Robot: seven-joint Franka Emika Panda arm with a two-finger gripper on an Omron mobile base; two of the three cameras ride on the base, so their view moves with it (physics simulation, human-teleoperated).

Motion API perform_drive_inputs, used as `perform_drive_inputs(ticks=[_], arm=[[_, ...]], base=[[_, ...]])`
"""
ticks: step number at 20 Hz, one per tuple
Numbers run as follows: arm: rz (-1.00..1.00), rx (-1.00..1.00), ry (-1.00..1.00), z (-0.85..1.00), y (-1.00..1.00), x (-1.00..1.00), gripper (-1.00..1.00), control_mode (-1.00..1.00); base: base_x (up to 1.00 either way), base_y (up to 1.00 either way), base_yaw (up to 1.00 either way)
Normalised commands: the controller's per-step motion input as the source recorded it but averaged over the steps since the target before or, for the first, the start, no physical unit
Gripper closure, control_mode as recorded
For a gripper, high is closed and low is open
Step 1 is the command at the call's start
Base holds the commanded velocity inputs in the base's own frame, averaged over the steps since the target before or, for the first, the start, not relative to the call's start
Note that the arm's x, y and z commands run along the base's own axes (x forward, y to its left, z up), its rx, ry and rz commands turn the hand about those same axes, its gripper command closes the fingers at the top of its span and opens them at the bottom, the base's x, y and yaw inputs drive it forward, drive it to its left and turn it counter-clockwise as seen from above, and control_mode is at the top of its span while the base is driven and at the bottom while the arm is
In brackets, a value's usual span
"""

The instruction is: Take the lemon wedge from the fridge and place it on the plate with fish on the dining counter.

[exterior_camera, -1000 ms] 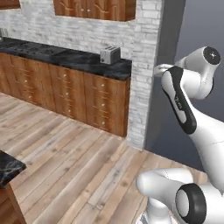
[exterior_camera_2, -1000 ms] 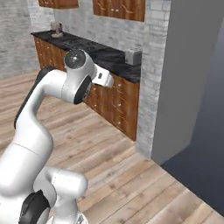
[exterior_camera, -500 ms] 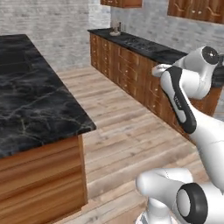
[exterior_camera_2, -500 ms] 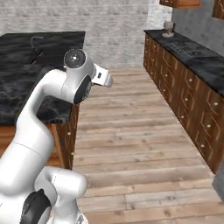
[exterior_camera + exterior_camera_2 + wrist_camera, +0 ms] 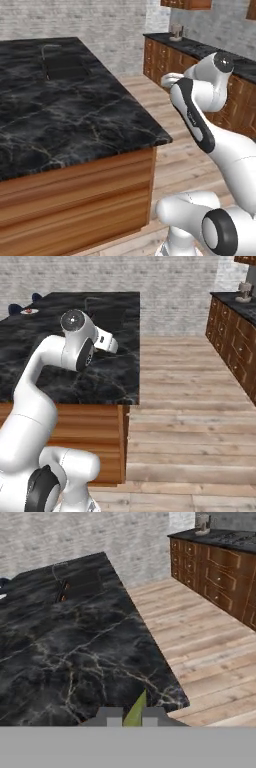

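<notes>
the dining counter (image 5: 65, 115) is the biggest thing here, a black veined slab on a wood base that fills the left base view from 9 to 12 o'clock and runs back into the right base view (image 5: 115, 376); a dark sink (image 5: 62, 65) is sunk into its top towards 11 o'clock in the left base view. wood floor (image 5: 190, 406) spreads from the counter's edge to 3 o'clock in the right base view, and a run of wooden cabinets (image 5: 240, 105) with a dark top stands against the grey brick wall at 2 o'clock in the left base view. the white arm (image 5: 200, 115) rises at 4 o'clock in the left base view and at 8 o'clock in the right base view. the plate with fish (image 5: 31, 311) sits far back on the counter at 10 o'clock in the right base view, just beside a navy stool (image 5: 15, 308). the gripper (image 5: 132, 717) shows at 6 o'clock in the hand view, its jaws nearly together and pinching the lemon wedge (image 5: 136, 708), whose yellow-green tip pokes up between the fingertips (image 5: 111, 716), above the counter's near corner and well apart from the plate
</notes>
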Motion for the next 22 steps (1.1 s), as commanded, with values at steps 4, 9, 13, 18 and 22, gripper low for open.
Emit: perform_drive_inputs(ticks=[4, 9, 13, 18, 22], arm=[[0.00, 0.00, 0.00, 0.00, 0.00, 0.00, 1.00, 1.00], [0.00, 0.00, 0.00, 0.00, 0.00, 0.00, 1.00, 1.00], [0.00, 0.00, 0.00, 0.00, 0.00, 0.00, 1.00, 1.00], [0.00, 0.00, 0.00, 0.00, 0.00, 0.00, 1.00, 1.00], [0.00, 0.00, 0.00, 0.00, 0.00, 0.00, 1.00, 1.00]], base=[[-0.24, 1.00, 0.22], [-0.01, 1.00, 0.42], [0.00, 1.00, 0.34], [0.12, 1.00, 0.19], [0.36, 1.00, 0.12]])
